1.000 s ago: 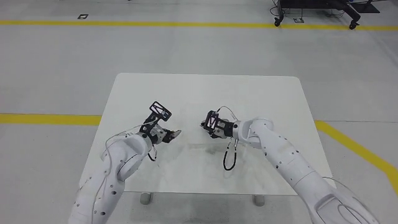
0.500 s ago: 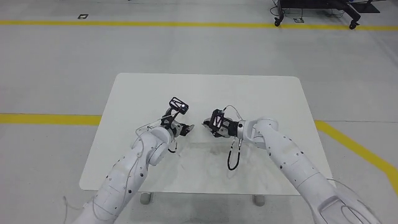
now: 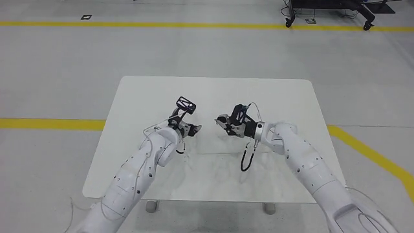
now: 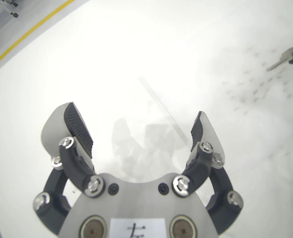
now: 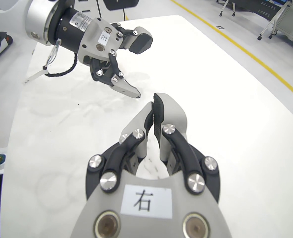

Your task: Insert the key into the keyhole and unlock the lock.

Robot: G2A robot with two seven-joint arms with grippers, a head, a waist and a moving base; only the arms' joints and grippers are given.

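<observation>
My right gripper (image 5: 153, 105) is shut on a small silver key, held edge-on so that just its tip (image 5: 153, 98) pokes out between the pads. In the left wrist view the key's blade (image 4: 275, 66) juts out over the white table (image 4: 141, 38), pointing toward the left arm. My left gripper (image 4: 134, 117) hovers open above the table with nothing between its fingers. From the right wrist view, the left gripper (image 5: 139, 68) faces the right one a short gap away. In the top view both grippers meet near the table's middle, left (image 3: 194, 129) and right (image 3: 222, 122).
A black cable loop (image 3: 246, 158) hangs from the right forearm over the table (image 3: 278, 97). Faint scuff marks (image 4: 255, 92) dot the tabletop. Yellow floor lines (image 3: 194, 24) run beyond the table's far edge, and wheeled frames (image 3: 330, 6) stand at the back.
The left arm has swung in toward the table's middle, bringing its open gripper close to the right one. The right wrist has turned and shifted slightly to the right, still shut on the key.
</observation>
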